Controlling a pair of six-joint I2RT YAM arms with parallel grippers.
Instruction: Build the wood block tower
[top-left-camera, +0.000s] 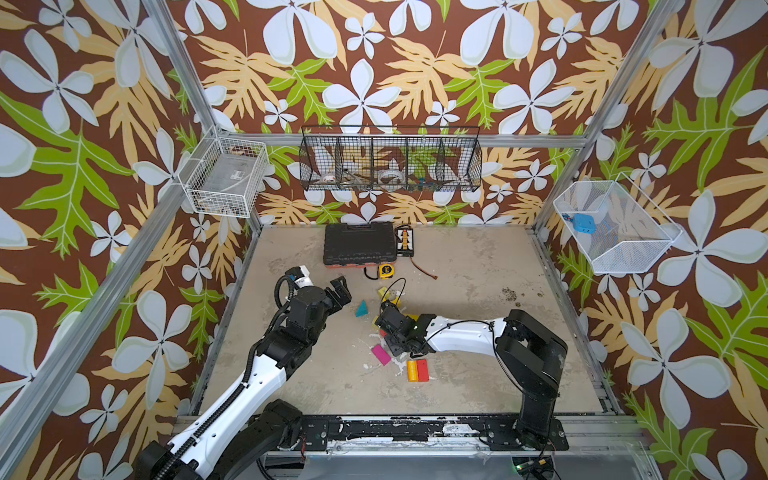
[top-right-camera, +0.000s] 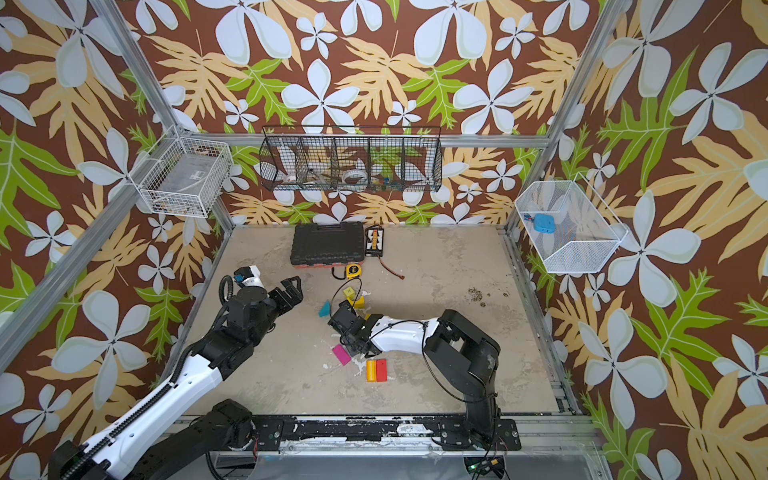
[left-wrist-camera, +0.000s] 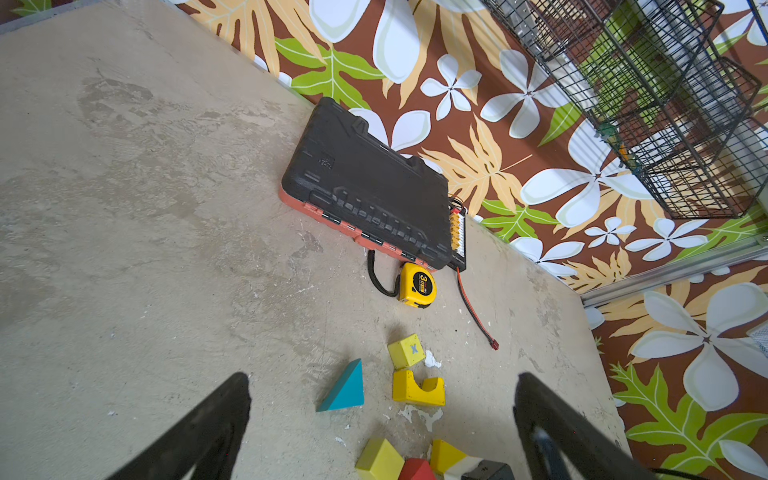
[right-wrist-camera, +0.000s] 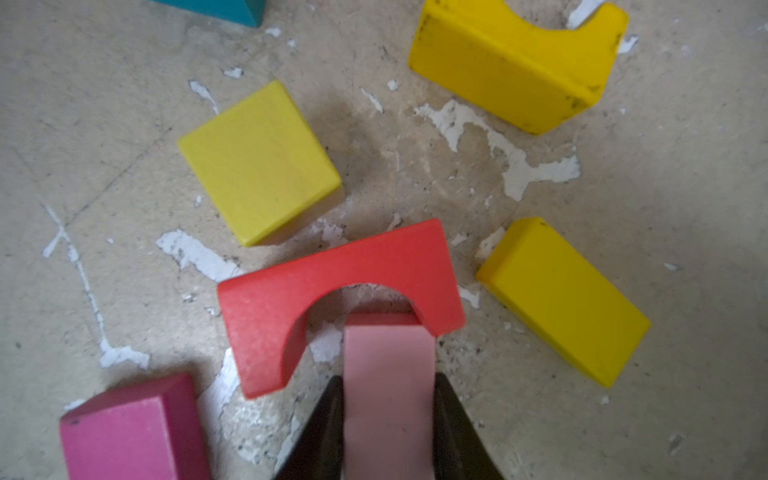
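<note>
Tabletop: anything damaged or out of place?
Yes. The tabletop coating is chipped, with white flakes showing between the wood blocks, and dark crumbs lie scattered on its right side. A yellow tape measure, black tool case and wired connector board sit at the back, not part of the blocks.

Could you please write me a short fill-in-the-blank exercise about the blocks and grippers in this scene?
1. The right gripper grips a block coloured ____.
2. The arch nearest that block is ____.
3. On the left gripper the jaws stand ____.
4. The wedge is coloured ____.
Missing words: pink; red; open; teal.
</note>
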